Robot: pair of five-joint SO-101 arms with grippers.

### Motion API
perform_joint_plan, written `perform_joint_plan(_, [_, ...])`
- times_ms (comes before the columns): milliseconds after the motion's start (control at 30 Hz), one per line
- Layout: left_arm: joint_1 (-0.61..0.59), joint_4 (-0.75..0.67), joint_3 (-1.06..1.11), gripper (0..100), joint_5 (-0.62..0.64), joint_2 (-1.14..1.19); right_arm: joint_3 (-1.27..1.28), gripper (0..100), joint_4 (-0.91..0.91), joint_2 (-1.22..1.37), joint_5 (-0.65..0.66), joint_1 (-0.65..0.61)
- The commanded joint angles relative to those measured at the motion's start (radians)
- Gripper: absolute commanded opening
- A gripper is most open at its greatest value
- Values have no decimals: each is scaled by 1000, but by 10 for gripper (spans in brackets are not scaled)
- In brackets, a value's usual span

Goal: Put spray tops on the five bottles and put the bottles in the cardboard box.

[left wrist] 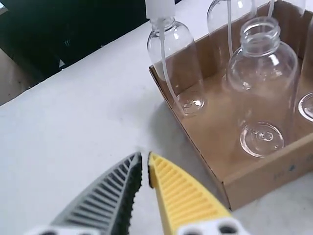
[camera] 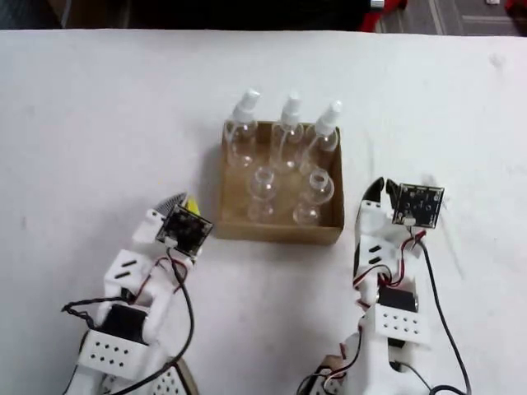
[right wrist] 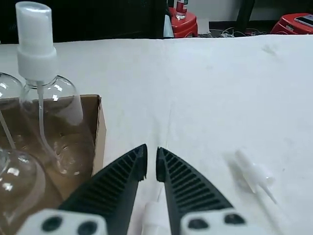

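1. resting just left of the brown cardboard box (camera: pixel 280 233), the left gripper (left wrist: pixel 145 159), grey and yellow, was clenched on nothing.
2. the box held three clear plastic bottles with white spray tops (camera: pixel 287 136) behind two uncapped clear bottles (camera: pixel 263 185).
3. just right of it, the black right gripper (right wrist: pixel 151 155) was pinched closed, empty, near a loose white spray top (right wrist: pixel 257 175).

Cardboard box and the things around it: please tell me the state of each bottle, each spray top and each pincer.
Cardboard box: open, upright, five bottles inside.
Three back bottles: upright, spray tops on.
Two front bottles: upright, necks open, no tops.
Loose spray top: lying on the table, outside the box.
Left pincer: shut, empty.
Right pincer: shut, empty.
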Motion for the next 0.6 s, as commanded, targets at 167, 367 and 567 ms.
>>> perform_joint_plan(167, [10, -26, -3, 31, 0, 4, -15, 110, -15, -18, 2, 36])
perform_joint_plan(367, [10, -26, -3, 31, 0, 4, -259, 89, 315, -1, -41, 117])
perform_joint_plan(567, [12, -26, -3, 31, 0, 4, -586, 63, 503, 222, 35, 134])
